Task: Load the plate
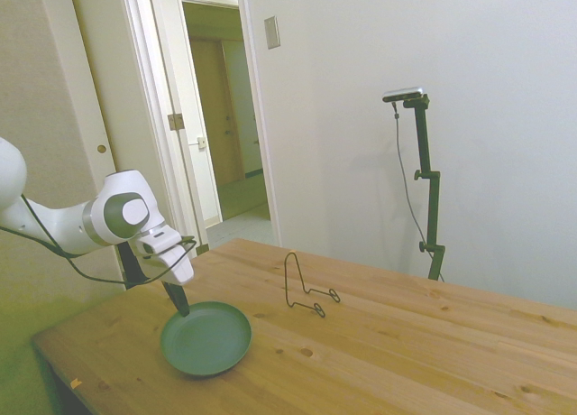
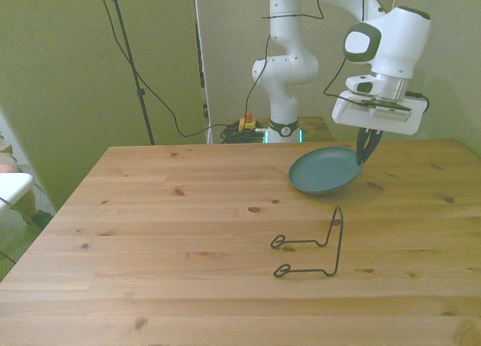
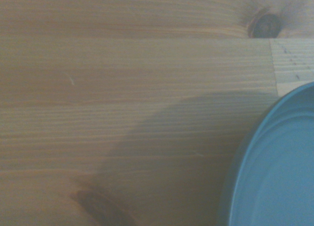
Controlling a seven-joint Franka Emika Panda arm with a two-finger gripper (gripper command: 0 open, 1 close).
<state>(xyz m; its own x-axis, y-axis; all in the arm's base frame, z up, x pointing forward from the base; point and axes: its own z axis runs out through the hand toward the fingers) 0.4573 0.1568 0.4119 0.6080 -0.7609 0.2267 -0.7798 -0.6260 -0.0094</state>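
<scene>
The sage-green plate (image 1: 207,340) (image 2: 323,171) hangs tilted just above the wooden table, casting a shadow on the boards below it. My gripper (image 1: 179,304) (image 2: 365,152) is shut on the plate's rim, at the edge toward the front view's right. In the wrist view only a curved part of the plate (image 3: 277,177) shows, above its shadow on the wood. The fingertips are partly hidden behind the rim.
A thin black wire stand (image 1: 306,290) (image 2: 317,246) stands on the table (image 2: 150,210), a little nearer the camera than the plate in the front view. An open doorway (image 1: 221,126) lies behind the table in the side view.
</scene>
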